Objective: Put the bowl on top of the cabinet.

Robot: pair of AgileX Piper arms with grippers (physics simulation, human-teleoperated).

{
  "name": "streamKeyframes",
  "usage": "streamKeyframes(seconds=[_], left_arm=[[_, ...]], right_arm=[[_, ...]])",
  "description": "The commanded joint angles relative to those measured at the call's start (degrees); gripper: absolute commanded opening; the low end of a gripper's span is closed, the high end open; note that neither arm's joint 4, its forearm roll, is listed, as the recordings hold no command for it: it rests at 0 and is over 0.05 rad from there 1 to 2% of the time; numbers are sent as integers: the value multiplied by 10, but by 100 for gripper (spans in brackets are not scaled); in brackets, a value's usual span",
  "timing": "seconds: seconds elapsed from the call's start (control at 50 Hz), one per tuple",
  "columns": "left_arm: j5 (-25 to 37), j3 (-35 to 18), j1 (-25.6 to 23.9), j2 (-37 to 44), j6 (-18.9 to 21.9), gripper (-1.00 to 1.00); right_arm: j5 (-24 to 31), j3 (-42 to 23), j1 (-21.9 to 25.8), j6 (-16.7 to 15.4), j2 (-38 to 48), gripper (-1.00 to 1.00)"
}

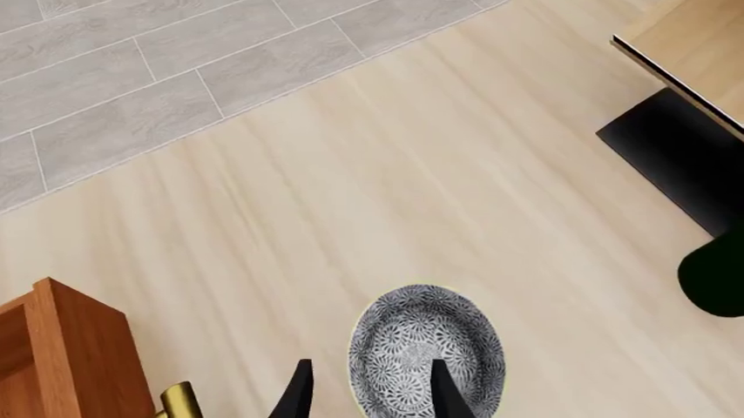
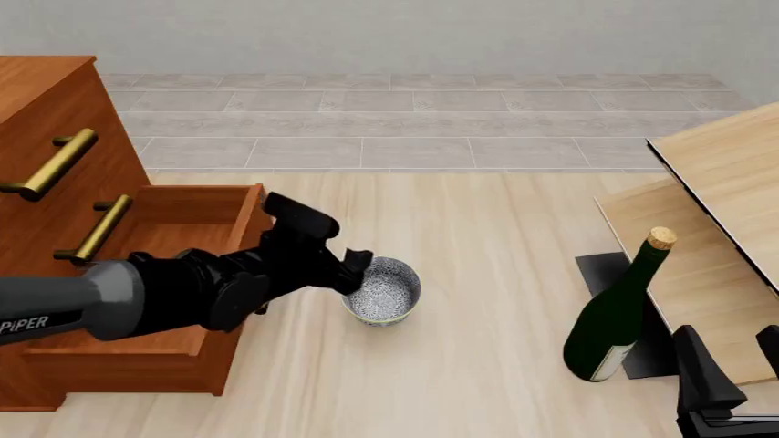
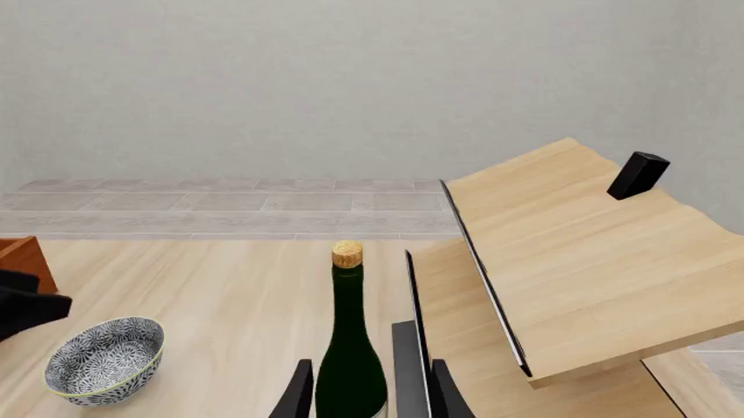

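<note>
Grey wall (image 3: pixel 348 78), tiled floor (image 2: pixel 402 119)

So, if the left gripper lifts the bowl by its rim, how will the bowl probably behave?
The bowl looks rigid and ceramic-like, so it probably will not flex, but may chip if dropped. Small and deep, it seems light. One finger of the left gripper sits inside its rim, so held at one side, it may tilt or slip.

A dark green bottle (image 2: pixel 615 327) is standing upright on the light wood floor (image 2: pixel 487 237), its cork (image 2: pixel 659 238) showing at the top. It is sitting just beside pale wooden furniture (image 2: pixel 731 173) with black edging, whose boards are leaning at a tilt. A black base (image 2: pixel 633 301) is lying under that furniture. Grey tiles (image 2: pixel 402 119) are running across the far side, meeting a plain grey wall (image 3: pixel 348 87).
</note>
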Motion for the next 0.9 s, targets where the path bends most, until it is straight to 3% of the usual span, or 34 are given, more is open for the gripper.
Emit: streamKeyframes(seconds=[0.02,0.9], left_arm=[[-19,-3,0,30,4,100],[-50,-26,9,99,28,100]], right_arm=[[0,0,0,0,0,100],[0,0,0,0,0,100]])
